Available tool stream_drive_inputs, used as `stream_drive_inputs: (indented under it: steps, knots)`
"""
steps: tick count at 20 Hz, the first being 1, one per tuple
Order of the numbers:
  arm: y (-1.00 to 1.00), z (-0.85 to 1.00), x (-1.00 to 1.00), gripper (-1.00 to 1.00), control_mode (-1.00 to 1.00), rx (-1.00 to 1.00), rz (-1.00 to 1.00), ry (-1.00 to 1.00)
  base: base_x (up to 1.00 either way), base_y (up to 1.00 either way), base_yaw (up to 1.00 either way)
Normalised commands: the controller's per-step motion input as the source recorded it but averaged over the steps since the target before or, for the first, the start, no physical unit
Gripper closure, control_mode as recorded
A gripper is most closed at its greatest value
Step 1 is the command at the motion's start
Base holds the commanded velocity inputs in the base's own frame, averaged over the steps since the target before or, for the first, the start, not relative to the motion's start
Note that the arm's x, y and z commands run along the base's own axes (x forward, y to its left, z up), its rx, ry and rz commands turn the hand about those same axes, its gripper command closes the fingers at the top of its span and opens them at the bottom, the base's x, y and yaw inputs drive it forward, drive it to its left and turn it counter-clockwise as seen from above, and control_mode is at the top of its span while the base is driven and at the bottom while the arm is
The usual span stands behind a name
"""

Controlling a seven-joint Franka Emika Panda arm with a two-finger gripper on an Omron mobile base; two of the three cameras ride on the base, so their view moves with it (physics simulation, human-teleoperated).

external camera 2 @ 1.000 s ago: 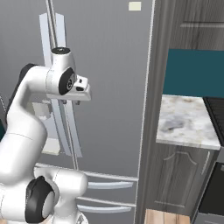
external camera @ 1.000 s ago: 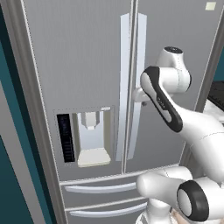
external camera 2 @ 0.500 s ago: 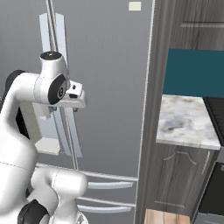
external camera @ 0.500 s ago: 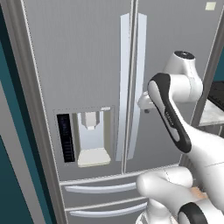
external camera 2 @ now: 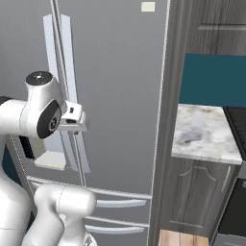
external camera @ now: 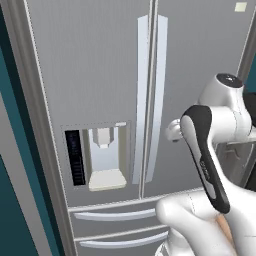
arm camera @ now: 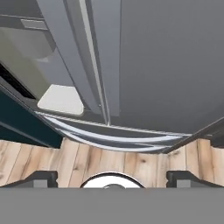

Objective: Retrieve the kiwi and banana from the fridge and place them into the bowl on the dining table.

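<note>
The claw is nearest: in the hand view its two dark fingertips stand far apart at the bottom edge, spread wide with nothing between them, and under them lies a floor of light wooden planks. In the left base view the white arm with its dark joint reaches toward the fridge, and the hand is just beside the right one of the two long pale handles; whether it touches the handle I cannot tell. The fridge is tall, smooth and grey-silver, and both its doors are shut. The two handles stand upright side by side along the middle seam. On the left door, below the middle, sits one dispenser with a pale tray and a dark narrow panel at its left. Under the doors are two drawers, each with one curved pale handle. Near the top of the right door is one small pale label, too small to read. To the right of the fridge, in the right base view, stands a dark wood-grain cabinet with a speckled marble counter and a teal wall above it.
</note>
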Motion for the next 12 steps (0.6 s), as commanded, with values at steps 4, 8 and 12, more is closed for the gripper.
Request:
stream_drive_inputs:
  steps: [4, 8, 12]
  knots:
    - [0.00, -0.03, -0.12, -1.00, -1.00, 0.00, 0.00, -0.19, 0.00, 0.00, 0.00]
    - [0.00, 0.00, 0.00, -1.00, 1.00, 0.00, 0.00, 0.00, 0.00, 0.00, 0.00]
    - [0.00, 0.00, 0.00, -1.00, 1.00, 0.00, 0.00, 0.00, -0.25, 0.00, 0.00]
